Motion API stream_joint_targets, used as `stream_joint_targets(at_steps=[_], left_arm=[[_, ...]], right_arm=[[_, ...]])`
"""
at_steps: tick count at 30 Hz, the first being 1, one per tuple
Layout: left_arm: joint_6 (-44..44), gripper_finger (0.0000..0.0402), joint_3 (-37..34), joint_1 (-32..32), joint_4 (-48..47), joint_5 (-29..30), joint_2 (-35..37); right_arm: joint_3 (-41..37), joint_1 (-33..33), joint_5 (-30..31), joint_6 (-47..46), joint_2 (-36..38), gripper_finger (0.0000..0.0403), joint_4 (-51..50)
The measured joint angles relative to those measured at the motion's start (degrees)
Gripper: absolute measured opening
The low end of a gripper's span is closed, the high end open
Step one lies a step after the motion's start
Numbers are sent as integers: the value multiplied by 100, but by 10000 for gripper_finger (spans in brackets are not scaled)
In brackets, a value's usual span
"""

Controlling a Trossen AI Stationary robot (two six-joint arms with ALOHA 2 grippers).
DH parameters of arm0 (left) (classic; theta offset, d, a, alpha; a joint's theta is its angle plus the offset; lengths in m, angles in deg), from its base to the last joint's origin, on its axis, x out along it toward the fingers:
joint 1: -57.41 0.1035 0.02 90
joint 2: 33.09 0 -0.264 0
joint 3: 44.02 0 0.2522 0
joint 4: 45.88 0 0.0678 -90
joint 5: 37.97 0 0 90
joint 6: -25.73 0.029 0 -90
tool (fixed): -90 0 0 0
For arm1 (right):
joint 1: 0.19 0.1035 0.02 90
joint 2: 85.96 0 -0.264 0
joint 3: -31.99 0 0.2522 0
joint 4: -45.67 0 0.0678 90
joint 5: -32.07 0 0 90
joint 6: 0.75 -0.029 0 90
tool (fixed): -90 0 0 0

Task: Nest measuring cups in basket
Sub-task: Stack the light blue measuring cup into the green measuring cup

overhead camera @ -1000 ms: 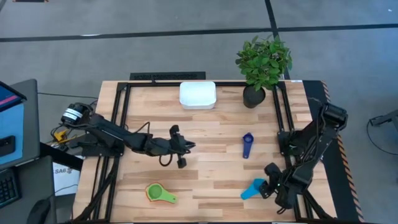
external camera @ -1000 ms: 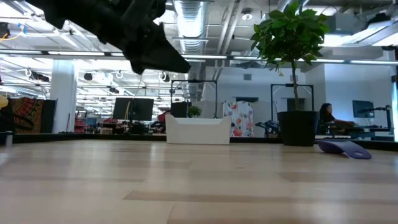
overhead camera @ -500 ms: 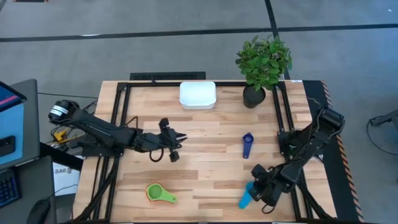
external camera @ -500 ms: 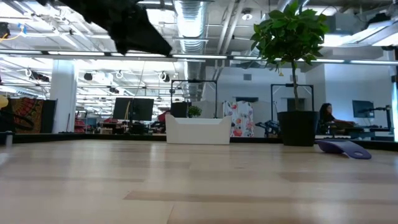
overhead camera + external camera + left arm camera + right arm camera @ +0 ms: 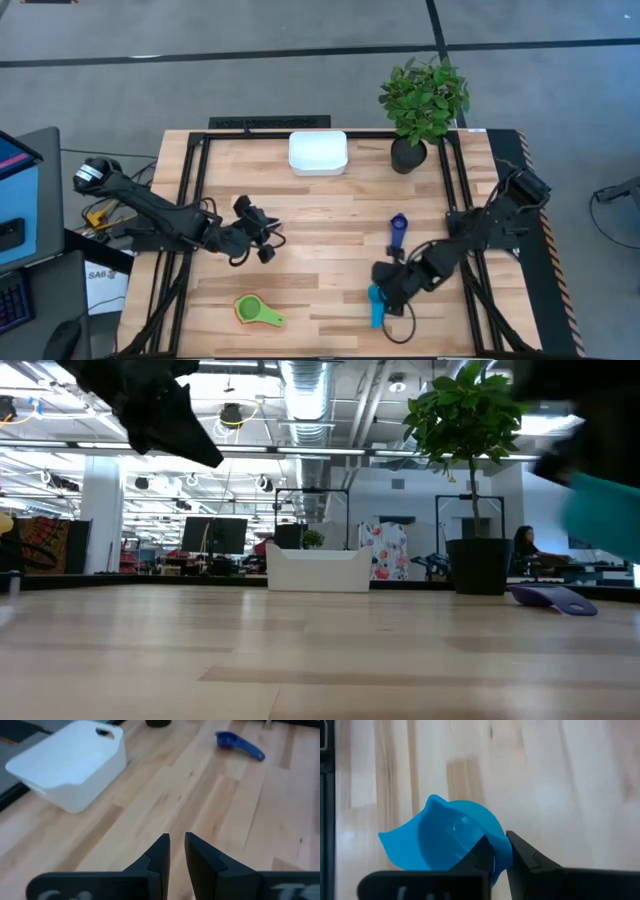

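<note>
Since a second ago the right gripper point(image 5: 383, 288) has been swinging inward from the near right corner toward the table's middle, carrying the light blue cup point(image 5: 454, 837) with it, while the left gripper point(image 5: 262, 238) has been drawing back toward its own side. The right jaws are pinching the cup by its wall, one finger inside the bowl and one outside, so the cup is hanging off the wood with its handle trailing; that grip is probably chosen because the rim gives a firm edge and leaves the bowl free to drop into another. Beyond these jaws, just ahead of them toward the far edge, the dark blue cup point(image 5: 398, 232) is lying on the table, handle pointing back at the gripper. The left jaws are nearly pressed together with only a thin slit between them and nothing in it, hovering above bare wood. Near them, toward the front edge, the green cup point(image 5: 257, 311) is sitting seemingly nested in an orange one. Well beyond both grippers, at the far edge, the basket point(image 5: 318, 153) is waiting beside a potted plant point(image 5: 420, 105), apparently without any cups in it yet.
</note>
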Motion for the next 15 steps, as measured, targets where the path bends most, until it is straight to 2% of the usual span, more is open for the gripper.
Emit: stream_joint_targets(at_steps=[4,7,11,15], left_arm=[[-550,47,0,-220,-322,-183,0],[-765,47,0,-394,-30,-192,-94],[-292,47,1,-451,1049,-63,-450],[351,50,2,-253,2188,252,-1050]], right_arm=[[298,-460,2,1229,0,34,55],[475,-807,72,1711,0,35,83],[537,-1347,312,1778,0,44,368],[545,-1936,484,1169,-81,43,868]])
